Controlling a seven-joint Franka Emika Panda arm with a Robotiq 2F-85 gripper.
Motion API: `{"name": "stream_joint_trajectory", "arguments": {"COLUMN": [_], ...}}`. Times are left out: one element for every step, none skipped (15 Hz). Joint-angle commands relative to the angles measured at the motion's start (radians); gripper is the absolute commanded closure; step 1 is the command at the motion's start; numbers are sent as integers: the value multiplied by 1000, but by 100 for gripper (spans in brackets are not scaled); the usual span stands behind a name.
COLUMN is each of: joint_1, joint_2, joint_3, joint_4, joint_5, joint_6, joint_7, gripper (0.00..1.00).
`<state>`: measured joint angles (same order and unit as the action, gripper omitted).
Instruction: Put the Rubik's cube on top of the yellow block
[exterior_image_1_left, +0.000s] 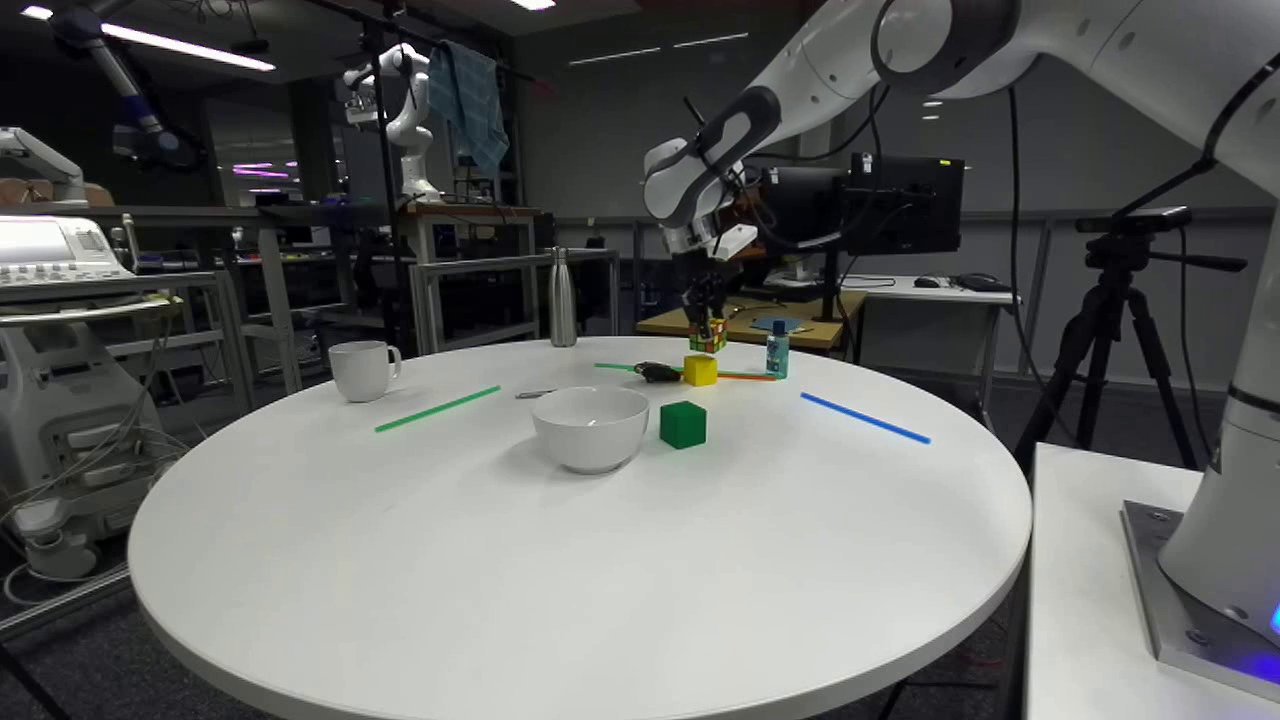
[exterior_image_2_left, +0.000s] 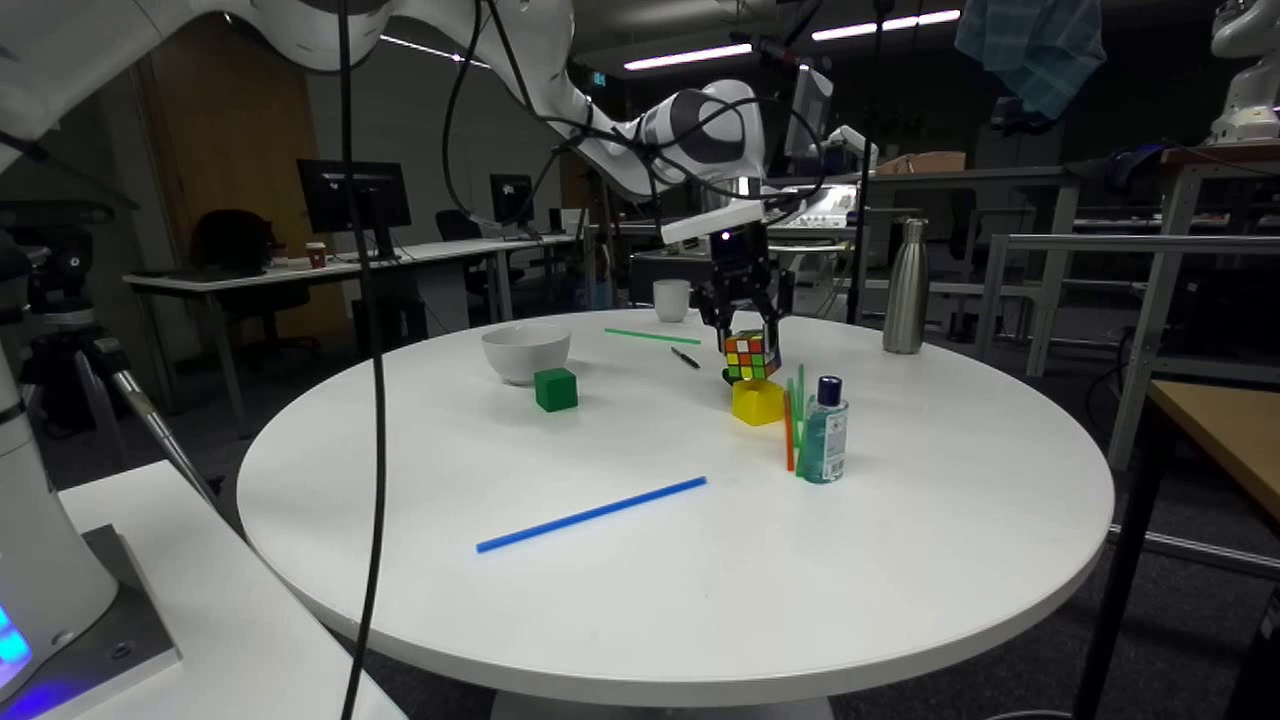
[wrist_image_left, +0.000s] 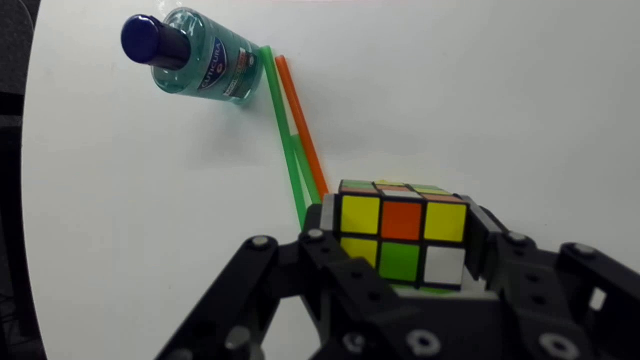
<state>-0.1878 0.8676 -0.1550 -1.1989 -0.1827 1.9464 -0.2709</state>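
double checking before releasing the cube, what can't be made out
Wrist view: most or all of the yellow block, behind Rubik's cube and tool.
Wrist view: lower ends of green straws, behind the tool.
In an exterior view: black object, too small to identify.
In an exterior view: print on bottle, too small.

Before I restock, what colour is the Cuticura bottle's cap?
The bottle cap is dark blue, clearest in the wrist view.
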Motion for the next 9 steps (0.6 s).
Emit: {"name": "stream_joint_trajectory", "arguments": {"joint_1": [-15,-17,-18,-19,-19,-20,-21,-21,-21], "joint_2": [76,89,102,113,124,135,144,153,158], "joint_3": [10,11,11,12,11,12,12,11,11], "joint_4": [136,153,171,186,201,214,228,240,251], "joint_5": [-3,-1,0,1,1,2,1,1,0], "joint_6": [-76,-86,-93,-98,-104,-111,-119,-126,-132], "joint_7": [10,8,8,6,6,5,5,5,5], "gripper": [66,66,66,66,66,66,66,54,16]}}
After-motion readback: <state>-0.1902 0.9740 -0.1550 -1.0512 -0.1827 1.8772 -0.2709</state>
